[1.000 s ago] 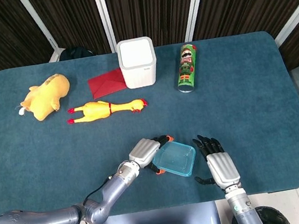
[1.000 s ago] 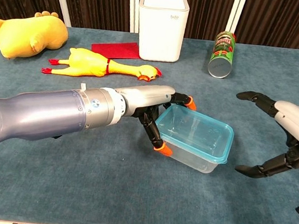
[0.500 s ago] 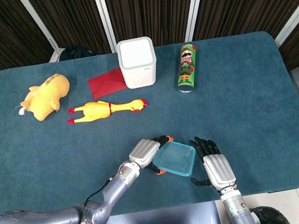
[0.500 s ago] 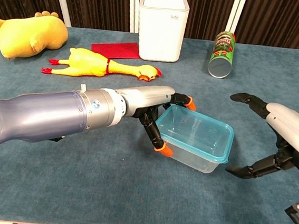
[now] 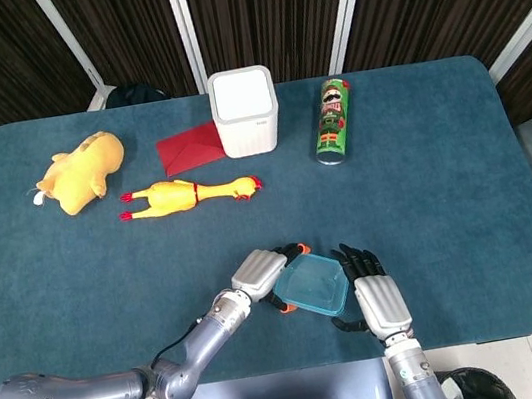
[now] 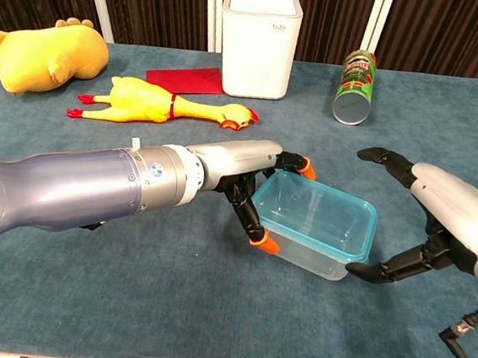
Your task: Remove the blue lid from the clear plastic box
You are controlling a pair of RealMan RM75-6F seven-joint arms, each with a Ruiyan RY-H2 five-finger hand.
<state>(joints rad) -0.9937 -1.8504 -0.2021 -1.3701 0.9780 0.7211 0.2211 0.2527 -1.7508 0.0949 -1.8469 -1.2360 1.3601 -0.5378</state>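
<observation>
Gripping the clear plastic box (image 6: pixel 304 249) at its left end, the left robot hand (image 6: pixel 251 180) holds it; blue lid (image 6: pixel 316 216) on. Right robot hand (image 6: pixel 425 222) spread, released, beside it.

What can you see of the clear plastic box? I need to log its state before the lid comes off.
The clear plastic box is a rectangular tub with see-through walls and rounded corners, topped by a translucent blue lid that sits on its rim. It looks empty. It stands upright near the table's front edge. The left hand grips its left end; the right hand is spread at its right end, contact unclear.
</observation>
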